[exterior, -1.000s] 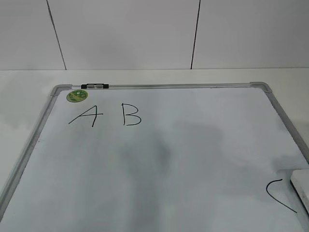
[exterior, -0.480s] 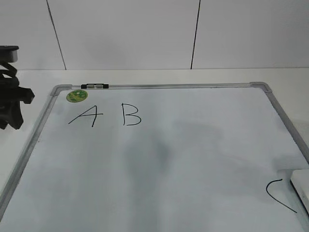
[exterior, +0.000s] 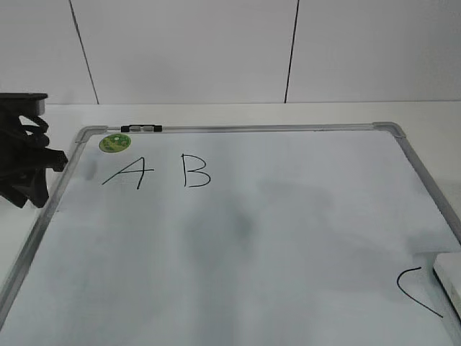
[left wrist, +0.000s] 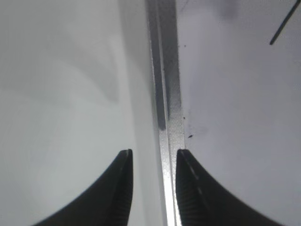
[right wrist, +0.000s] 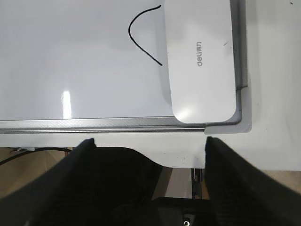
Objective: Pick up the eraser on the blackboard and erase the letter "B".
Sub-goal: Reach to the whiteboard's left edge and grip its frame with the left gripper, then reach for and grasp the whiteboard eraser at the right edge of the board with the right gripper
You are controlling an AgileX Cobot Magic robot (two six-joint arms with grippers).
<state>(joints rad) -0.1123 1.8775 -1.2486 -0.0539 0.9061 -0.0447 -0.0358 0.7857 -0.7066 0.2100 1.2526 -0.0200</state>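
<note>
You see only a small part of the eraser (exterior: 449, 281) in the exterior view: it is cut off by the right edge, at the near right corner of the blackboard (exterior: 288, 238). The right wrist view shows it better, a white block (right wrist: 200, 56) with a grey printed word, lying flat on the board in the corner, beside the frame. Just left of it is the curved black stroke (right wrist: 141, 33), and its ends stop just short of the eraser edge.

The right gripper (right wrist: 149, 143) does not appear in the exterior view. In its own view the two dark fingers stand wide apart with nothing between them, above the near edge of the board.

The left gripper (exterior: 29, 169) is at the far left, partly cut off by the picture edge, so you cannot judge its opening there. In the left wrist view its fingertips (left wrist: 154, 162) are a little apart, empty, one on each side of the grey frame rail (left wrist: 165, 94).

The letter "B" (exterior: 196, 171) is at the far left part of the board, right of the "A" (exterior: 130, 173), well apart from the eraser. A green sticker (exterior: 114, 143) and a small clip (exterior: 142, 128) sit at the far frame.

The board lies on a white table (exterior: 21, 122); behind is a pale wall (exterior: 187, 50) with dark seams.
</note>
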